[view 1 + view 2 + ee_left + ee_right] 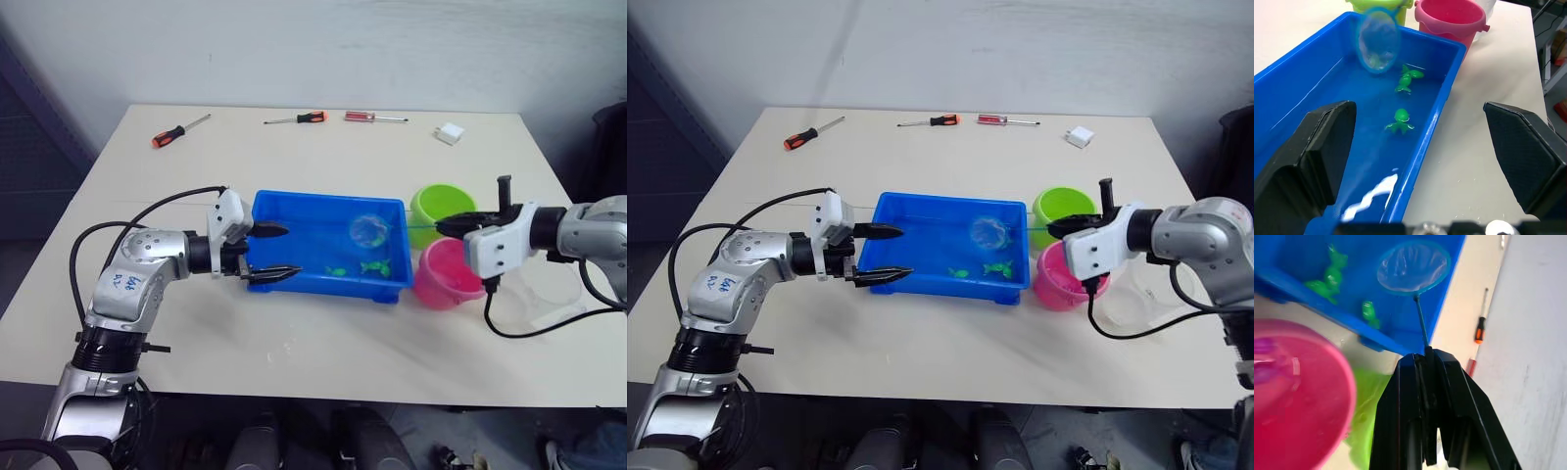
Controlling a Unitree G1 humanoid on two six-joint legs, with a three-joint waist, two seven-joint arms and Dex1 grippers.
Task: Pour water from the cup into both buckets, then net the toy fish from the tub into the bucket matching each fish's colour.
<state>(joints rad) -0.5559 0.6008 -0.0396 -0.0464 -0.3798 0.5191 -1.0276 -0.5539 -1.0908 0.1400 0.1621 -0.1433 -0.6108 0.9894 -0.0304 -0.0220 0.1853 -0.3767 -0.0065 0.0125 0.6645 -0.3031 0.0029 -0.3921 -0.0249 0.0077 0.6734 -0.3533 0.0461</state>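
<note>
The net (368, 231) hangs over the far right part of the tub (294, 211), its hoop above the water and two green fish (1402, 120) lying nearer the tub's front wall. Its thin handle runs right, over the tub's rim, to the right tool (453, 226), whose fingers are pressed together on the wire. Just beyond that rim stand the green bucket (441, 204) and the pink bucket (443, 275), close beside each other and the tub. The left tool (272, 254) is spread wide at the tub's left end — one finger over the water, one outside the front wall. The tabletop (323, 343) lies bare in front; three screwdrivers (179, 130) and a small white block (450, 133) sit well apart along the far edge.
</note>
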